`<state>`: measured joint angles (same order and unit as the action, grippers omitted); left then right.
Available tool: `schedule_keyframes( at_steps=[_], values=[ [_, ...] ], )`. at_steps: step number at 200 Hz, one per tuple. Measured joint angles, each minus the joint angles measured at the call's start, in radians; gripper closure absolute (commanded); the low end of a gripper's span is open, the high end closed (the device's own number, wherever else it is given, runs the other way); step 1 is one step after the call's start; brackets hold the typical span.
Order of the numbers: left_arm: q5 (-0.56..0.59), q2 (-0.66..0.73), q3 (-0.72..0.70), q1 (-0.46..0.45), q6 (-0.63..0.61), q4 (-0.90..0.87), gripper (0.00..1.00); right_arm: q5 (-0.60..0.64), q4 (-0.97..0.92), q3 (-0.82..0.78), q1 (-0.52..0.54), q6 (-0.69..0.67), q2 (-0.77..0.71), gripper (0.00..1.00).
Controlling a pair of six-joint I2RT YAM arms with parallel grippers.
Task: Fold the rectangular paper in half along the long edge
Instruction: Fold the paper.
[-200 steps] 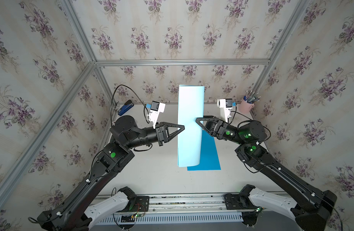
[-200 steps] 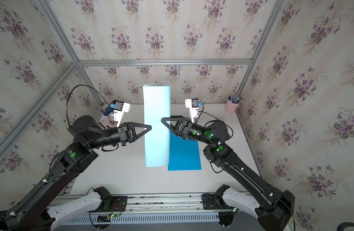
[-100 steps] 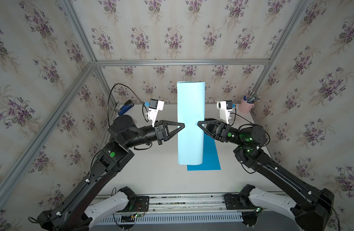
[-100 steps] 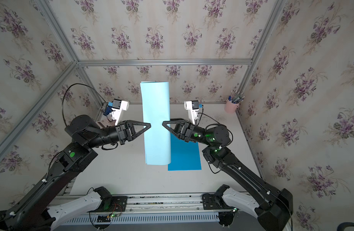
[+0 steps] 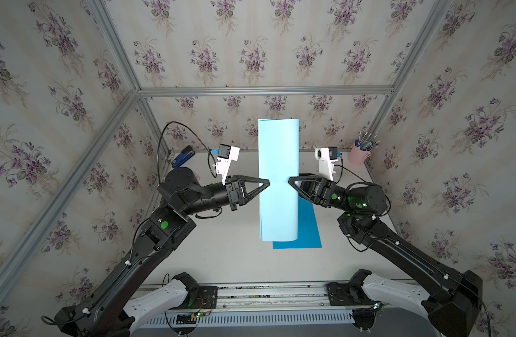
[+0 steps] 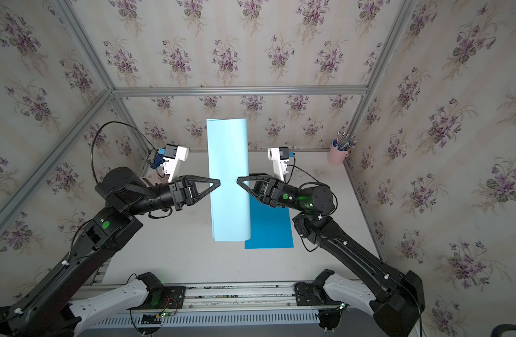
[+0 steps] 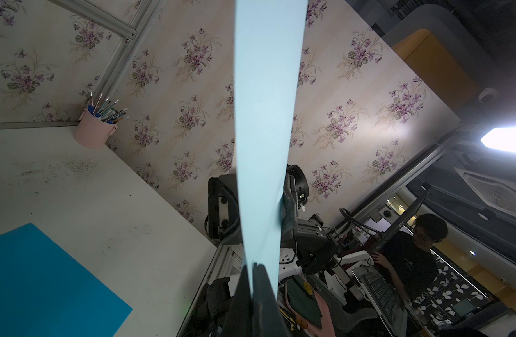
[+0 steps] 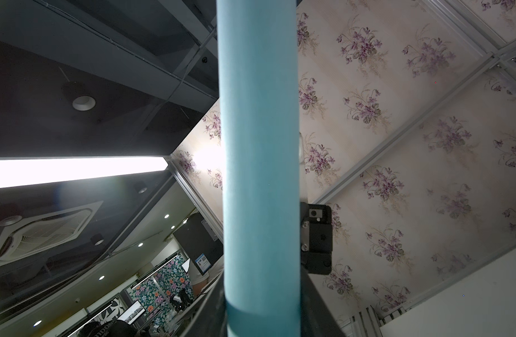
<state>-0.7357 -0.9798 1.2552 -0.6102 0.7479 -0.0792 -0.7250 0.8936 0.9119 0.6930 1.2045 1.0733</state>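
Observation:
A light blue paper (image 5: 278, 181) (image 6: 229, 175) hangs upright above the table, bent over on itself, with a rounded bend along its right side. My left gripper (image 5: 268, 183) (image 6: 219, 182) is shut on the two long edges that meet on its left side. The left wrist view shows this paper (image 7: 262, 116) pinched at the left gripper's (image 7: 253, 265) tips. My right gripper (image 5: 289, 179) (image 6: 238, 179) straddles the rounded bend. In the right wrist view the paper's bend (image 8: 259, 146) fills the gap of the right gripper (image 8: 261, 306) and touches both fingers.
A darker blue sheet (image 5: 309, 227) (image 6: 271, 230) (image 7: 41, 280) lies flat on the white table (image 5: 221, 248) below the held paper. A pink cup of pens (image 5: 359, 156) (image 6: 337, 156) stands at the back right corner. A blue stapler (image 5: 182, 156) lies at the back left.
The right gripper's jaws have narrowed onto the paper's rounded bend. The paper has risen slightly and hangs straighter. The left gripper keeps its hold.

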Motion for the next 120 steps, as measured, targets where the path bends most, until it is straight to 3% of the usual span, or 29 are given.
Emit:
schedule_keyframes(
  at_steps=[120],
  values=[
    [0.000, -0.004, 0.000, 0.000, 0.000, -0.006, 0.91, 0.064, -0.072, -0.014, 0.000, -0.058, -0.030, 0.70]
  ],
)
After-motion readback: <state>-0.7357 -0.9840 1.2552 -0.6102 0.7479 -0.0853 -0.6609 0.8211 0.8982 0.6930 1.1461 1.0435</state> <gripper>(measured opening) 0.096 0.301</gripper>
